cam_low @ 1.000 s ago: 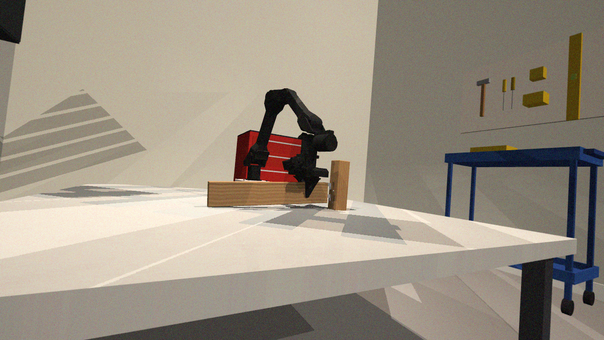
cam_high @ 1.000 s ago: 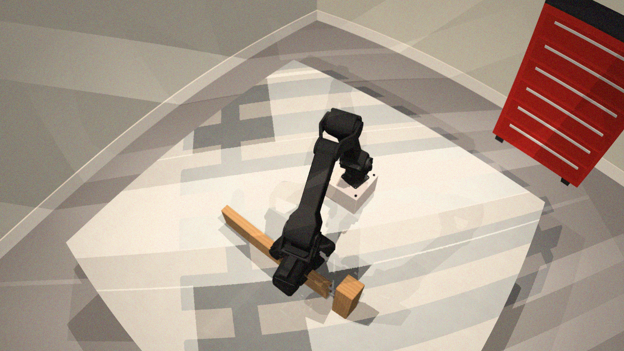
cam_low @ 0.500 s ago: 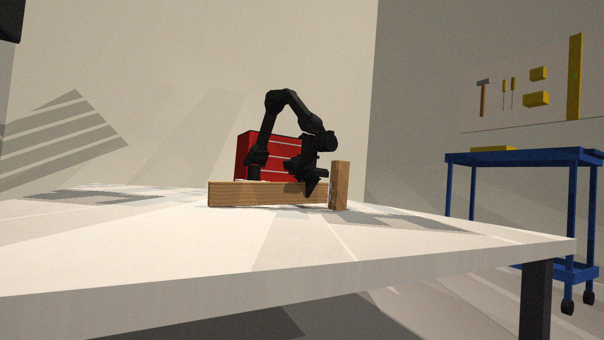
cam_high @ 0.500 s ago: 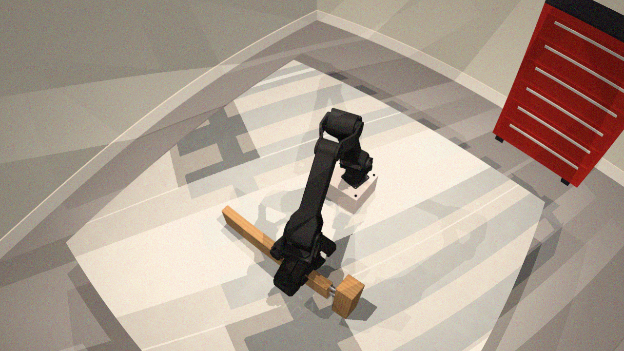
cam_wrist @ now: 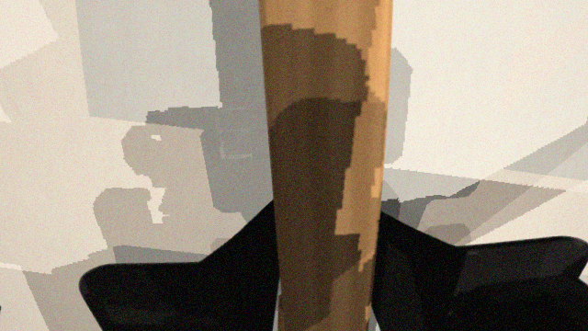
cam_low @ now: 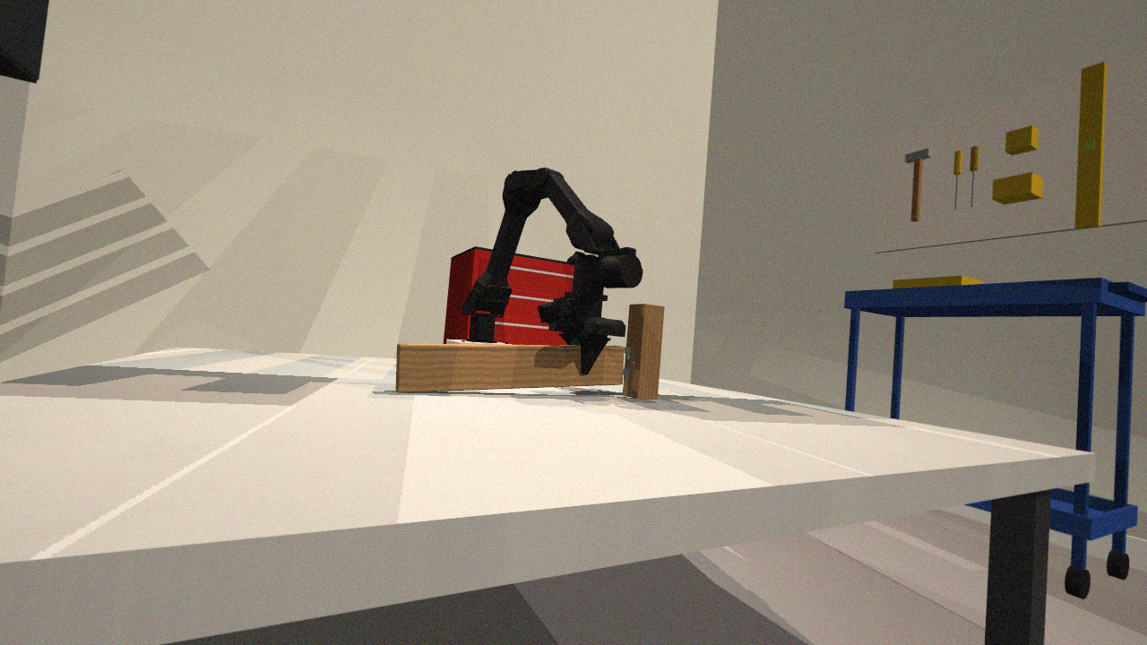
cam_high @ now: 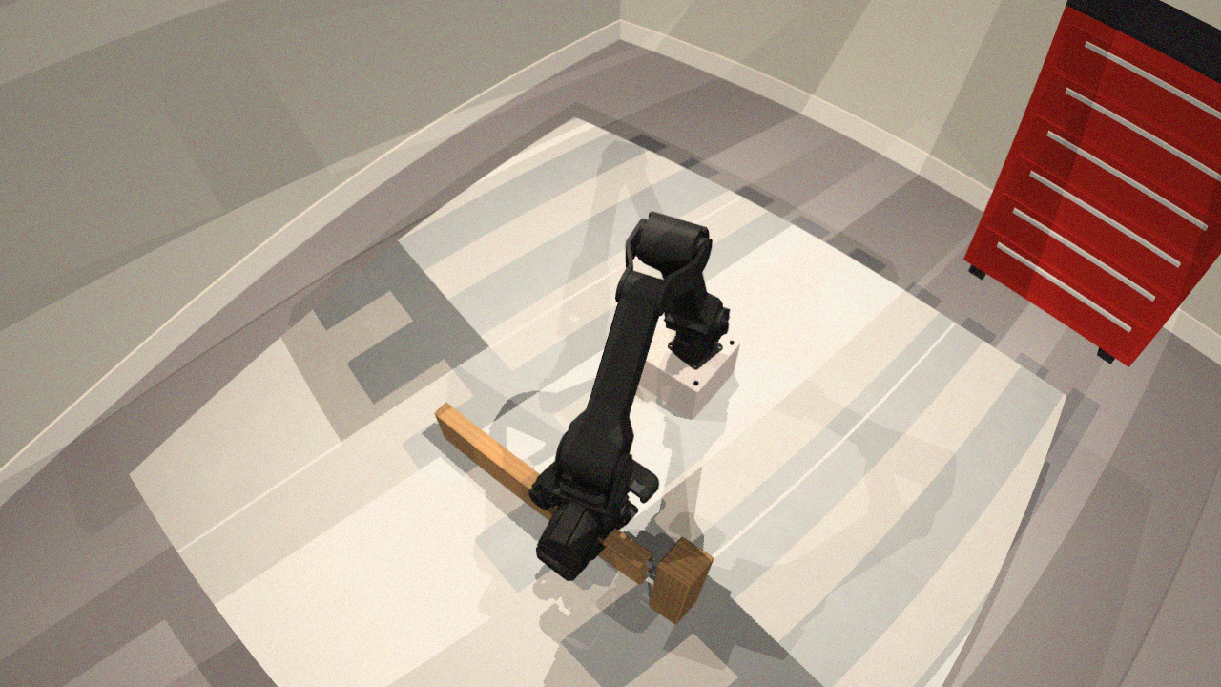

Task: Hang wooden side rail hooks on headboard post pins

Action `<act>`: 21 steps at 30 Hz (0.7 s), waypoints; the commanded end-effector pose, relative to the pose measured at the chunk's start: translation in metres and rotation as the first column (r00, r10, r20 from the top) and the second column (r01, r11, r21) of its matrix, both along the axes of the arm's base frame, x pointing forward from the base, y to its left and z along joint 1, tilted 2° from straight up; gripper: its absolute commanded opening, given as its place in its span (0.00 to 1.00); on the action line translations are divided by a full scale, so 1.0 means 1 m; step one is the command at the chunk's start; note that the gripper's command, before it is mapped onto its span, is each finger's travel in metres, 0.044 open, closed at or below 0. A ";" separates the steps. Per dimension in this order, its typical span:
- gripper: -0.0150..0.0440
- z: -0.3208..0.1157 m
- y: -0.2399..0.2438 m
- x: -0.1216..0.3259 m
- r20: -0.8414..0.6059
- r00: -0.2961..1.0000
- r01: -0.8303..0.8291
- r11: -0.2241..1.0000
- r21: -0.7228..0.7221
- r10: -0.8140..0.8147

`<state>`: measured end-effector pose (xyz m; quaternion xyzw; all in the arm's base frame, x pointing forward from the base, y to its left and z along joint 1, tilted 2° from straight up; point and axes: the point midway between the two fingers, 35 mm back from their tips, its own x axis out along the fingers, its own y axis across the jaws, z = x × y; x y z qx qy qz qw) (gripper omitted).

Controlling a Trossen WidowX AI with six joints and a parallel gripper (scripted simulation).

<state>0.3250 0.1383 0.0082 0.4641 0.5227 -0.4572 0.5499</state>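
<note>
The wooden side rail [cam_high: 488,456] [cam_low: 473,368] [cam_wrist: 322,152] stands on its narrow edge, its far end on the table at left. Its hook end is slightly above the table, close beside the headboard post [cam_high: 678,582] [cam_low: 646,353]. The post stands upright at the right. Metal hooks [cam_low: 626,365] show in the narrow gap between rail end and post; whether they sit on the pins is hidden. My gripper [cam_low: 589,356] [cam_wrist: 311,203] is shut on the rail near its hook end, one finger on each side. In the top view the arm hides the fingertips.
The white table [cam_high: 324,597] [cam_low: 561,489] carries the arm's pale base block [cam_high: 678,391]. A red drawer cabinet [cam_high: 1101,179] [cam_low: 465,292] stands behind the table. A blue cart [cam_low: 994,297] stands at the right, near wall-hung tools.
</note>
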 end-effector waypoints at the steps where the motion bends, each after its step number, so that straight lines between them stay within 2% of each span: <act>1: 0.25 0.003 0.002 0.003 0.008 1.000 0.005 1.000 0.004 -0.006; 21: 0.25 0.001 0.004 0.002 0.008 1.000 0.005 1.000 0.004 -0.006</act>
